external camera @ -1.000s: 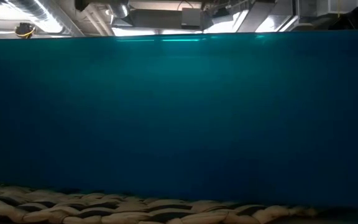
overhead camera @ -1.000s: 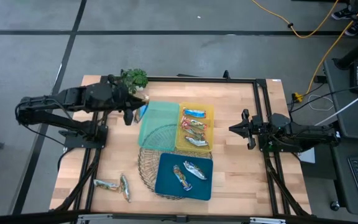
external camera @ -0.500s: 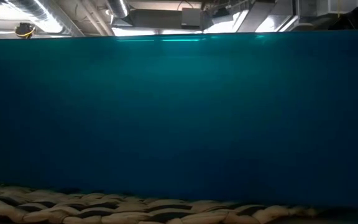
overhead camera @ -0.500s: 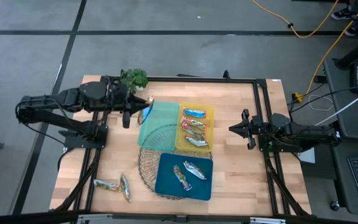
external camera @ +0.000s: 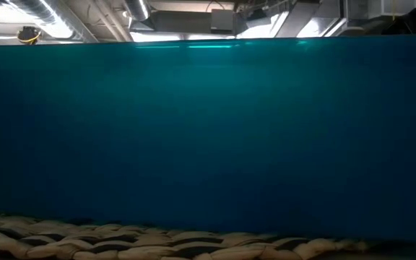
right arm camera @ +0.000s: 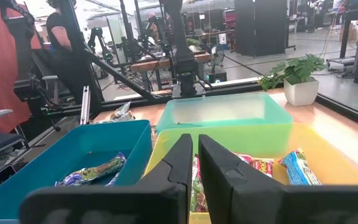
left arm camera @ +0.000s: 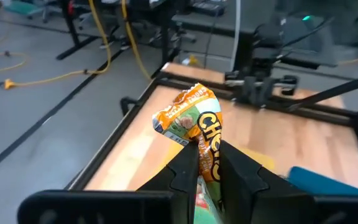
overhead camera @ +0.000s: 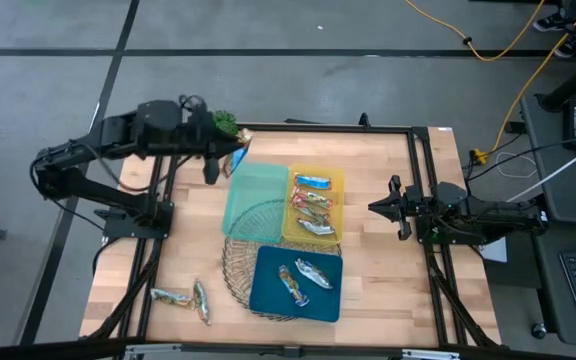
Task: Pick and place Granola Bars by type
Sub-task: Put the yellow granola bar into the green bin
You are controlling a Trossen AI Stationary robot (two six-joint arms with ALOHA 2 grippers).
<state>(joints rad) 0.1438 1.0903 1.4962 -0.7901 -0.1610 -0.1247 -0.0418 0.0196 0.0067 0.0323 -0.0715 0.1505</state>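
My left gripper (overhead camera: 231,160) hangs in the air over the far left corner of the table, beside the green tray (overhead camera: 255,198), and is shut on an orange-and-green granola bar (left arm camera: 190,115). My right gripper (overhead camera: 372,208) waits shut at the right of the yellow tray (overhead camera: 336,178), touching nothing. Several bars (overhead camera: 312,206) lie in the yellow tray. Two bars (overhead camera: 301,276) lie in the blue tray (overhead camera: 268,292). Two more bars (overhead camera: 171,296) lie flat on the wood near the front left corner. My left gripper pinches the granola bar between its two fingers (left arm camera: 188,165) at the bar's lower part (left arm camera: 209,155). The orange crimped end (left arm camera: 188,99) sticks out beyond the fingertips. The bar is lifted clear of the table and the trays.
A woven mat (overhead camera: 240,262) lies under the trays at the table's middle. A small potted plant (overhead camera: 226,122) stands at the far edge just behind my left arm. The blue tray's wall (external camera: 208,130) fills the low view. Bare wood lies left of the trays.
My left arm has risen and swung toward the table's far edge, carrying the granola bar up with it. The bar has stayed in the shut fingers. My right arm has kept still.
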